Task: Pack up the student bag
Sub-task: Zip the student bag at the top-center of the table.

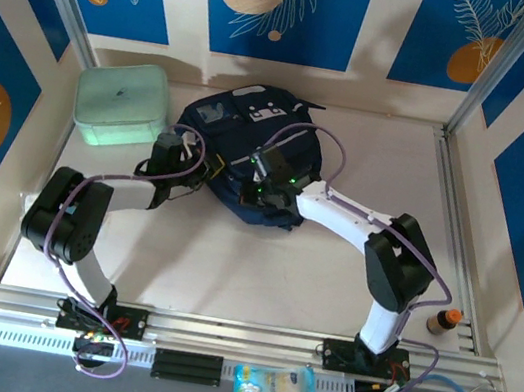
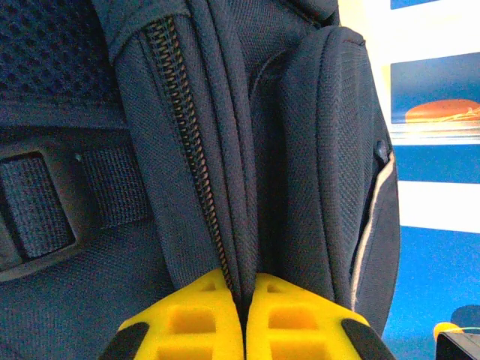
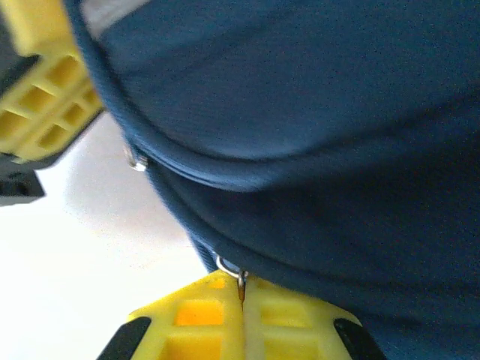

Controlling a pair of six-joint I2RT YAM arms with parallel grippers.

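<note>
Student bag (image 1: 219, 125) lay mid-bench, toward the back. Left end effector (image 2: 244, 298) was clamped on a fabric fold beside the zipper (image 2: 184, 142). Right end effector (image 3: 241, 304) was closed on what looked like a metal zipper pull (image 3: 240, 279), though it was blurry. Best: hold the left pinch firm as an anchor and draw the pull along the track, not upward. Mint lidded box (image 1: 120, 108) sat just left of the bag, with open bench nearer the arms.
</note>
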